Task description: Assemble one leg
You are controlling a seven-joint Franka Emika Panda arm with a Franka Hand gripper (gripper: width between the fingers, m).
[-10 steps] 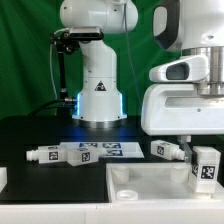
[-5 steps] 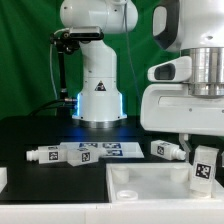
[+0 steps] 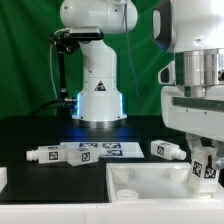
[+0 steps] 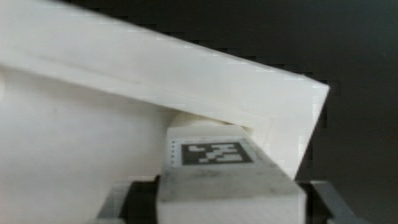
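Note:
My gripper (image 3: pixel 204 160) is shut on a white leg (image 3: pixel 205 170) with a square tag sticker and holds it upright over the corner of the large white square panel (image 3: pixel 150 183) at the exterior view's right. In the wrist view the leg (image 4: pixel 222 165) sits between my two dark fingers (image 4: pixel 139 198), just above the panel's raised rim (image 4: pixel 196 75). Other legs lie on the black table: one (image 3: pixel 168 150) just behind the panel and two (image 3: pixel 48 155) (image 3: pixel 84 153) end to end at the exterior view's left.
The marker board (image 3: pixel 118 149) lies flat behind the panel in front of the white robot base (image 3: pixel 97 95). A white block (image 3: pixel 3 180) sits at the left edge. Green curtain behind.
My arm has turned at the wrist and shifted slightly, and my gripper has closed on the leg; the leg has sunk a little toward the panel's corner. Other parts have not moved.

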